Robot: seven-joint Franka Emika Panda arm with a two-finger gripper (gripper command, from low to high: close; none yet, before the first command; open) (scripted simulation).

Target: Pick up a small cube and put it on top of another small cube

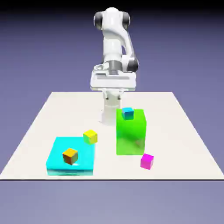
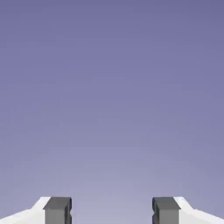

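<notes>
cubes [image 1: 147, 161] numbering 4, green block [image 1: 131, 132], cyan slab [image 1: 71, 155], 1 open end effector [image 2: 112, 211]

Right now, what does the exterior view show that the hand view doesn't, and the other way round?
Only the exterior view: the arm, the table, the green block with the blue cube on top, the cyan slab with the orange cube on it, the yellow cube and the magenta cube.

Only the hand view: the finger tips up close, plainly apart with nothing between them.

Both: the gripper and the blue-violet backdrop.
</notes>
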